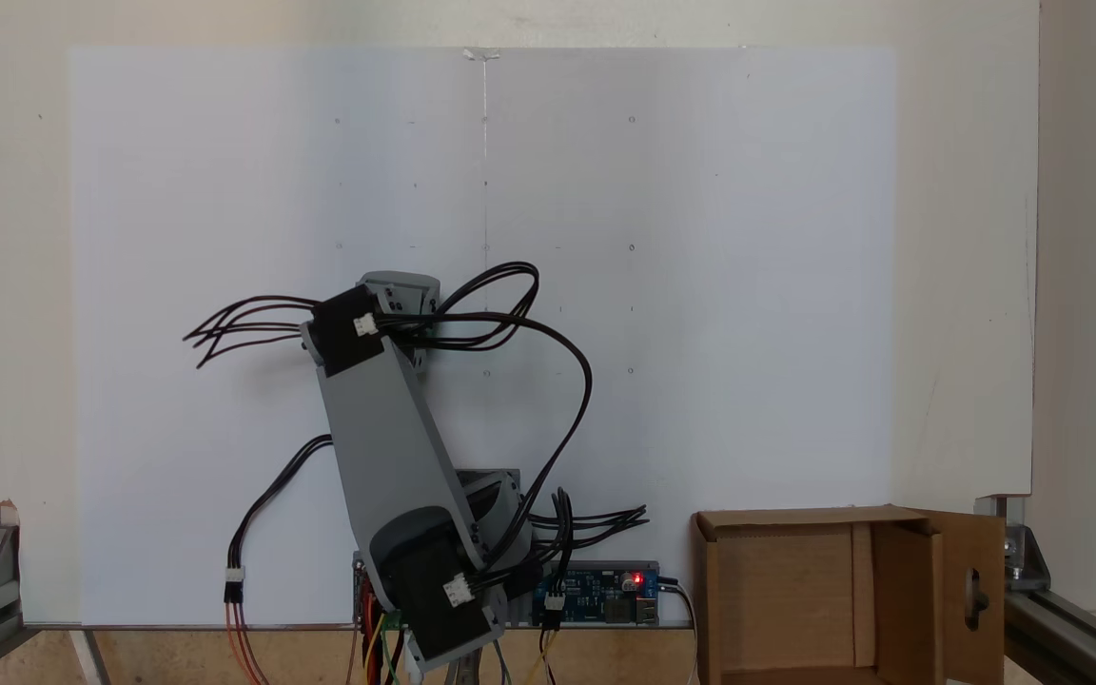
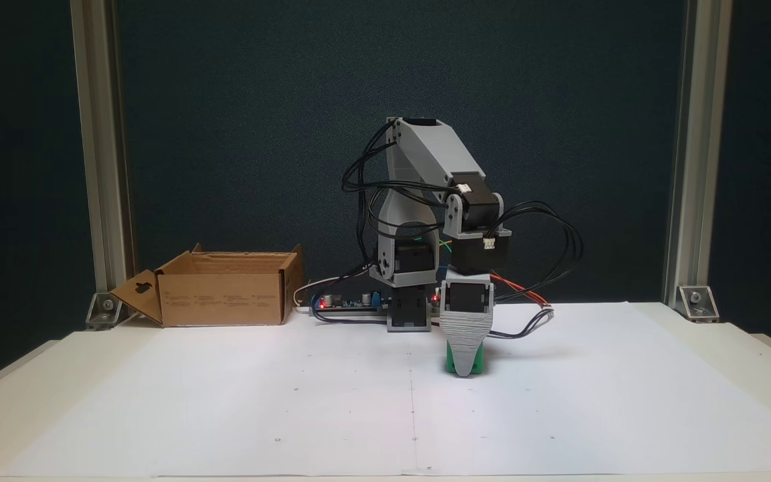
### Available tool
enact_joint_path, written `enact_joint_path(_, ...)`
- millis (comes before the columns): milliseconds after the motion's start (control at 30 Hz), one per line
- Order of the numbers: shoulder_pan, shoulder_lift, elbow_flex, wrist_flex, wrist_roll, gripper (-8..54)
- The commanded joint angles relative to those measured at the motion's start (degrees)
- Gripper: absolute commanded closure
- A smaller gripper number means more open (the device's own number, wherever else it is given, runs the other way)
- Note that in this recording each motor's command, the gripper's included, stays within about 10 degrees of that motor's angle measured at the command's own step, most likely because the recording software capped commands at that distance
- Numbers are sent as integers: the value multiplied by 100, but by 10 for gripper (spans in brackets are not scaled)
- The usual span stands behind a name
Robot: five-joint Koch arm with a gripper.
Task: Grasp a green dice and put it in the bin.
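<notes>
White paper (image 2: 225, 402), gripper (image 2: 465, 367) hiding green dice (image 2: 450, 362)

Corrugated cardboard bin (image 2: 225, 294); seemingly plastic green dice (image 2: 451, 363).

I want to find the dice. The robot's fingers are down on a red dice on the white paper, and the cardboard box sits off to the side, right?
Not quite: the dice is green, not red, as a fixed view shows. The fingers are down over it on the white paper, and the cardboard box sits off to the side.
</notes>
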State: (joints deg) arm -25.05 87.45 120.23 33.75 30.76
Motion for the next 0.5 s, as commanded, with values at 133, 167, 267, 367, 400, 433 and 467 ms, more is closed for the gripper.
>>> enact_joint_path(133, 79, 325, -35, 53, 387, 336)
enact_joint_path(167, 114, 457, -35, 62, 387, 336)
enact_joint_path(267, 325, 914, -185, 237, 378, 336)
enact_joint_path(367, 571, 1266, -738, 905, 378, 336)
enact_joint_path(400, 668, 1345, -984, 1151, 369, 336)
enact_joint_path(433, 773, 1424, -1274, 1424, 352, 336)
enact_joint_path(467, 914, 1459, -1608, 1714, 325, 336)
